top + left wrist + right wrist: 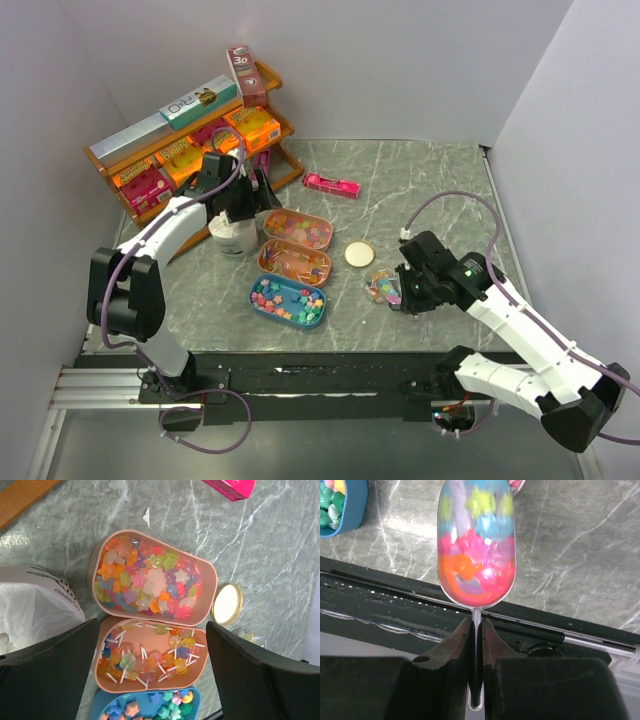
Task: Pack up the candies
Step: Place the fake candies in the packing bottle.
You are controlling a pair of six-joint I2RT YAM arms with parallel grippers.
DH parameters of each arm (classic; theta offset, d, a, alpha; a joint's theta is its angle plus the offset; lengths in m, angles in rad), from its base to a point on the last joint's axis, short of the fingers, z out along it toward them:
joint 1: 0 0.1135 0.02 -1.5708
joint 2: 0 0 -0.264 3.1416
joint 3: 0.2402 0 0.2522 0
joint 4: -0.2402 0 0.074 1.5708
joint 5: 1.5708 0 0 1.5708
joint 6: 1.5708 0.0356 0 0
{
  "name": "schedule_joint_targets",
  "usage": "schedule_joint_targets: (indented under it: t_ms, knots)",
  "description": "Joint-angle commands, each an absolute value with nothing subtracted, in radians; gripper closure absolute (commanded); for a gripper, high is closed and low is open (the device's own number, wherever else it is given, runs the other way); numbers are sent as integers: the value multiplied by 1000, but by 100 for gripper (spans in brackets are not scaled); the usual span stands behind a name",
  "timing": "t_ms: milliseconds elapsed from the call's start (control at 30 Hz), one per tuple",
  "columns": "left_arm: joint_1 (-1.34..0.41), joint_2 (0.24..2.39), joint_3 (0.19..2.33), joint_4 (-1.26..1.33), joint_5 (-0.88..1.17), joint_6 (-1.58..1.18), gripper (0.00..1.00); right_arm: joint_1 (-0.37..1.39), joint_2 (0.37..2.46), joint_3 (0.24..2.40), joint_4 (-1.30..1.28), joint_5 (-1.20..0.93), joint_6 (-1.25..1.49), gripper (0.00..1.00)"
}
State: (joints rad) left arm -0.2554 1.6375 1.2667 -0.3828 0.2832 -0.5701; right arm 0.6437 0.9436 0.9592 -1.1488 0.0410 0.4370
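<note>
We pinch the handle of a metal scoop (476,600) heaped with candies (470,545) in our right gripper (476,630), right of the blue tray (359,505). Our left gripper (152,630) gapes wide beyond that tray, over the pink trays (209,587).

Grey marble-look surface (420,190), smooth, faint sheen. Glossy translucent candies (150,580). Shiny metal scoop (476,545). Matt plastic pink tray (210,577). Wooden rack (268,80). Matt black jaws.

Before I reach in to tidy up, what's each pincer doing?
Left pincer: open, holding nothing.
Right pincer: shut on the handle of the metal scoop full of candies.
</note>
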Motion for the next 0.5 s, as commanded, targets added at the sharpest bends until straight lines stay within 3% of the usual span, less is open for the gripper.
schedule_joint_targets:
  t_ms: [0,467]
  knots:
    - [-253,1626,1250,-351,295,-571,7,649,969,1029,-1201,41,437,100]
    - [-253,1620,1233,-331,291,-574,7,635,1029,1106,-1295,6,414,100]
